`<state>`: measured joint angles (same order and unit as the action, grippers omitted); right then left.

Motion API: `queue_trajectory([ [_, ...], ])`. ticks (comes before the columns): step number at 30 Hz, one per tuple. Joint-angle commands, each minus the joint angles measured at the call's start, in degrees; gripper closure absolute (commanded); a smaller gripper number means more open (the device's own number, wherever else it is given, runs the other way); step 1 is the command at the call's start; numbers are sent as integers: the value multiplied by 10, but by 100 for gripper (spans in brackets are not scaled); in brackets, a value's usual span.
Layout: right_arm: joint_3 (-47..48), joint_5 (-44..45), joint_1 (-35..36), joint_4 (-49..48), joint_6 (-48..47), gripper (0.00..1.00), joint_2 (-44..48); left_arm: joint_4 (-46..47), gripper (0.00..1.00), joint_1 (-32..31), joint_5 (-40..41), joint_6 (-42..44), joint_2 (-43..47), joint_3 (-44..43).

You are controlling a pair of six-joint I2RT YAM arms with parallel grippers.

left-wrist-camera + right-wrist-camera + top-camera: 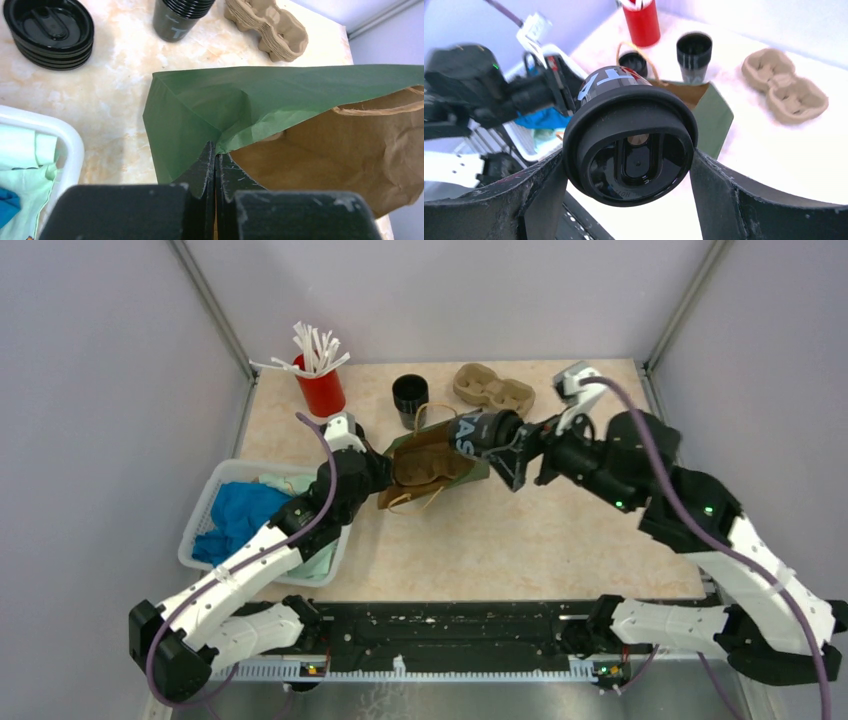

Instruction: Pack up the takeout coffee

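Note:
The takeout coffee, a black cup with a round black lid, lies on its side in the air. My right gripper is shut on it at the lid rim, one finger on each side, lid facing the wrist camera. The cup's bottom points at the mouth of a paper bag, green outside and brown inside, standing on the table. My left gripper is shut on the bag's green edge and holds the mouth up. Whether the cup's base is inside the bag is not visible.
At the back stand a red cup of white sticks, a stack of black cups and brown pulp trays. A stack of black lids lies near them. A white basket of cloths sits at the left.

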<state>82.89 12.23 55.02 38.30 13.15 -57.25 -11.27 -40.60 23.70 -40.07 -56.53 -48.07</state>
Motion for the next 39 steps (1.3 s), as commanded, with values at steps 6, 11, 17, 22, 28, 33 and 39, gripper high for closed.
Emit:
queue_trajectory([
  [6, 195, 138, 4, 143, -1, 60, 37, -109, 100, 0, 89, -19, 5, -65],
  [11, 224, 286, 4, 202, 6, 60, 42, -152, 100, -1, 112, -16, 32, -72],
  [17, 170, 404, 4, 303, 62, 60, 31, -165, 100, -1, 88, 11, 43, -93],
  [22, 68, 369, -7, 330, 99, 57, -35, -156, 100, 0, 70, 20, 23, -112],
  [28, -47, 196, -127, 289, 119, 56, -93, -181, 100, -1, 51, 25, -15, -152],
  [33, -111, 123, -184, 263, 86, 57, -112, -181, 100, 0, 49, 30, -28, -157],
  [39, -158, 76, -212, 234, 46, 58, -149, -183, 100, 0, 29, 33, -50, -170],
])
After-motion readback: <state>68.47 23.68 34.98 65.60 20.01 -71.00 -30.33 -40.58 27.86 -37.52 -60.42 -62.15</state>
